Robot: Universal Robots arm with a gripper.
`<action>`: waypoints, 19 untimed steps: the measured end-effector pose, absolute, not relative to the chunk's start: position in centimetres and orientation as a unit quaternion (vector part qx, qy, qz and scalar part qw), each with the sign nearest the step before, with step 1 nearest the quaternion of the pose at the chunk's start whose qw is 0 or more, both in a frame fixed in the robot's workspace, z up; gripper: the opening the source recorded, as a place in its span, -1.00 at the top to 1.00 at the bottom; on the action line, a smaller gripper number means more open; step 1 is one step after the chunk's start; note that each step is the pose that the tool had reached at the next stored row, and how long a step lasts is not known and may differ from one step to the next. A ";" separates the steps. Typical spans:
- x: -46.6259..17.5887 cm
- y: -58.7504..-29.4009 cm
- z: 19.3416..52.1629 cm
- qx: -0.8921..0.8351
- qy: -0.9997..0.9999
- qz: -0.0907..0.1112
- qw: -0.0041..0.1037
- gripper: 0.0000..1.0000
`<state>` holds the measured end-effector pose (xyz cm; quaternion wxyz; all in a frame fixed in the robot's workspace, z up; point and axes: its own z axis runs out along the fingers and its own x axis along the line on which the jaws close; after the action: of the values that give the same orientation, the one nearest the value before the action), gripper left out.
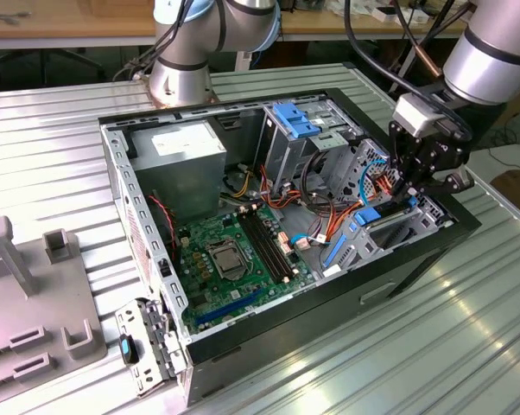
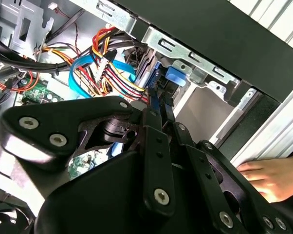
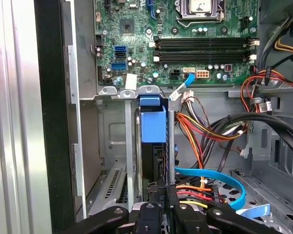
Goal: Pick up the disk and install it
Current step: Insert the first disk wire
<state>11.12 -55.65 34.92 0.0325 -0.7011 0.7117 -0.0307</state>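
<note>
Where the gripper (image 3: 162, 207) reaches into the case (image 1: 415, 251), its jaws pinch the disk (image 3: 153, 131) edge; disk stands upright in its bay.

Even, bright light falls from above in the exterior view; the ribbed metal surface (image 1: 346, 363) throws pale streaks of glare toward the exterior view's right, and the computer case (image 1: 398, 259) holds soft shadow along its inner walls; in the second wrist view the black gripper (image 2: 158, 105) sits close and clear, about as sharp as the cables (image 2: 105, 68) behind; a bright band washes out one corner there; in the first wrist view the motherboard (image 3: 137, 39) is evenly lit and crisp, with dim recesses in the lower bay
</note>
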 end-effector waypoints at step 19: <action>11.1 -55.7 34.8 -0.701 0.712 -0.030 0.033 0.66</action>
<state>11.08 -55.68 34.77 0.0332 -0.7008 0.7120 -0.0299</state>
